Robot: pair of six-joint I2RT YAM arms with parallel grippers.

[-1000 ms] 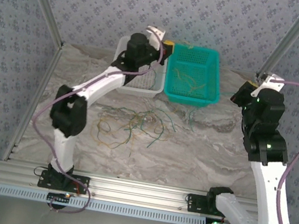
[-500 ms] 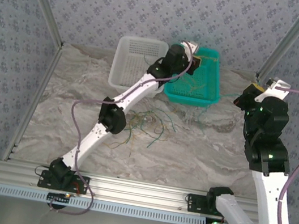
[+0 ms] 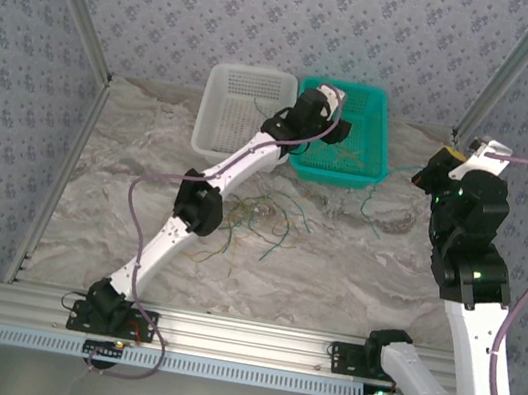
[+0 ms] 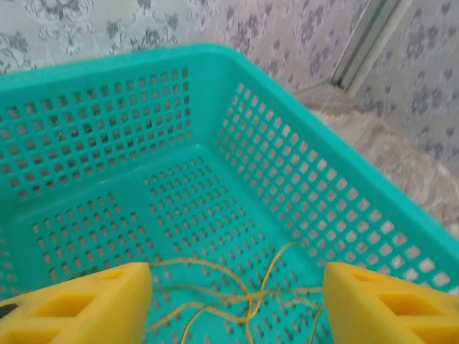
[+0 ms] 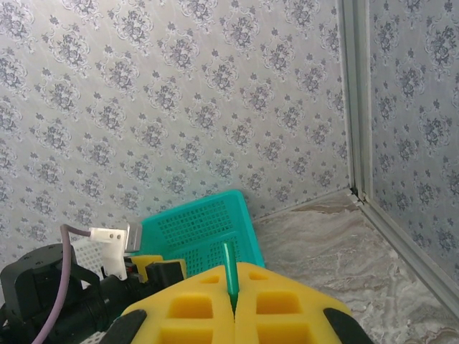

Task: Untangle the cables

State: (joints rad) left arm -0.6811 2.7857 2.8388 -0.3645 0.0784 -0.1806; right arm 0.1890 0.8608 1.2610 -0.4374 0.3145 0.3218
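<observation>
Inside the teal basket (image 4: 301, 179), yellowish strands (image 4: 240, 294) of the cables now lie loose on the perforated floor, directly beneath your left hand (image 4: 235, 315). A second ago that hand was clenched and sat over the white basket (image 3: 222, 99), just left of the teal basket. It has since swung across and let go, and its two yellow fingers now stand wide apart with nothing between them. I read that as one yellowish strand freed from the tangle and dropped with its own colour. The sorting step looks done, and the left hand is free to go back for another. To the right of the teal basket, your right hand (image 5: 233, 304) is clenched on a green strand (image 5: 229, 269), which stands up from the seam between its pads. In the overhead view the strand's tail hangs down toward the bench (image 3: 353, 273). That arm has barely shifted. In front of the white basket, the main heap of cables (image 3: 250, 218) is still knotted on the bench, green and tan mixed, so most of the work remains.
</observation>
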